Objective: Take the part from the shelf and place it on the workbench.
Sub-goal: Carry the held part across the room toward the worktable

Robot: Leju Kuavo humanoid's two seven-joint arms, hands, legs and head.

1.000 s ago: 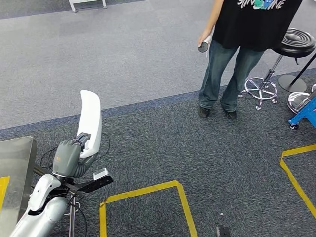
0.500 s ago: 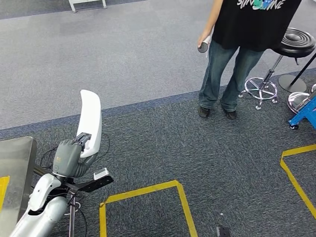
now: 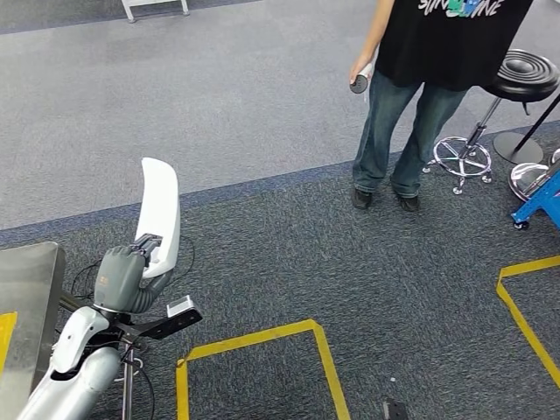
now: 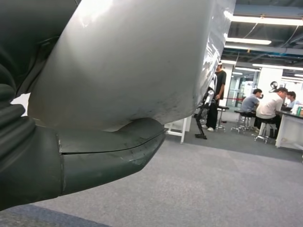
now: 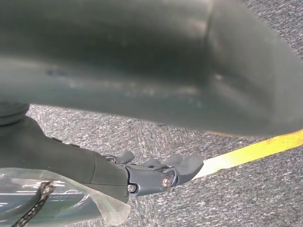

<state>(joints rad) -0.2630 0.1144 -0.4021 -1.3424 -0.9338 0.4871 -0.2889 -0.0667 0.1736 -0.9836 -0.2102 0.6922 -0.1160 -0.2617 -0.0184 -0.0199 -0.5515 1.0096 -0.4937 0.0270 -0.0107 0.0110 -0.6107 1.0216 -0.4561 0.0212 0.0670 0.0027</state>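
White curved part gripped upright in left hand just beside steel worktop; right hand loosely spread, holding nothing, above carpet.

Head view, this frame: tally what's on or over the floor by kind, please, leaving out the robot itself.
White curved plastic part, held in the left hand: 1
Person in black T-shirt and jeans: 1
Black round stool: 1
Yellow floor-tape outlines: 2
Steel workbench: 1
Total of these: 6

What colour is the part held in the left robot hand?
White; the part in the left robot hand shows best in the head view.
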